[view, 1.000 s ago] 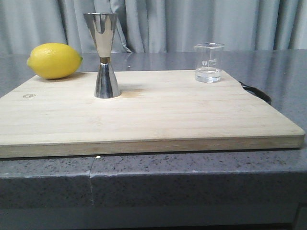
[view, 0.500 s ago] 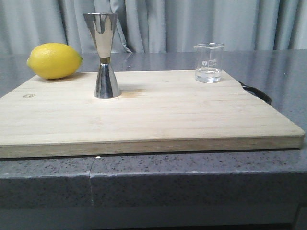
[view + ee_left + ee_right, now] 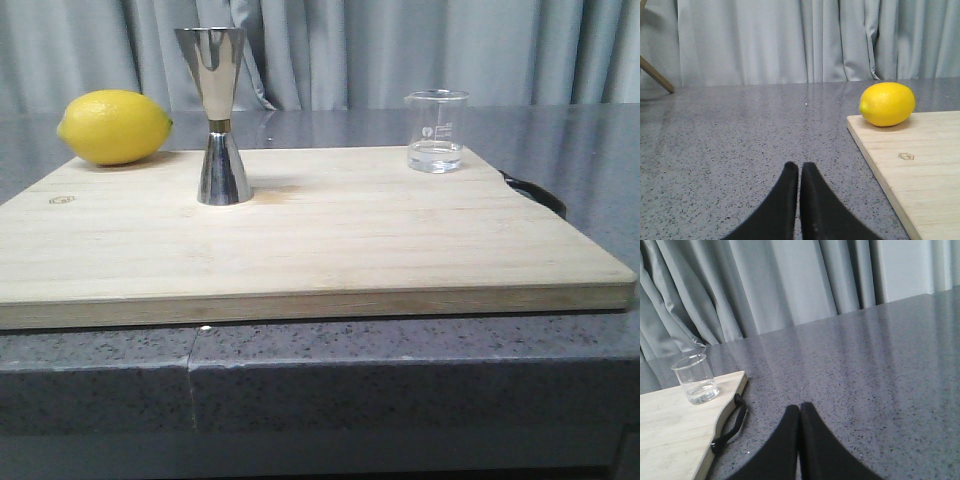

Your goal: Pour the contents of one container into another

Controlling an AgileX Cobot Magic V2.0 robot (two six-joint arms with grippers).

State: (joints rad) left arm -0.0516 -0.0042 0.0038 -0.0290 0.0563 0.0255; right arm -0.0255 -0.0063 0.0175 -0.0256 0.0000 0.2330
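Note:
The small clear glass beaker (image 3: 435,131) stands upright at the back right of the wooden board (image 3: 330,250), with a little clear liquid in its bottom; the right wrist view also shows the beaker (image 3: 695,379). The tall steel jigger (image 3: 220,115), with a gold band at its waist, stands upright left of the board's middle. Neither arm appears in the front view. My left gripper (image 3: 799,165) is shut and empty over the grey counter, left of the board. My right gripper (image 3: 800,406) is shut and empty over the counter, right of the board.
A yellow lemon (image 3: 113,127) lies at the board's back left corner, and the lemon (image 3: 887,104) shows in the left wrist view too. A black strap loop (image 3: 730,427) hangs off the board's right edge. Grey curtains hang behind the speckled counter (image 3: 400,380).

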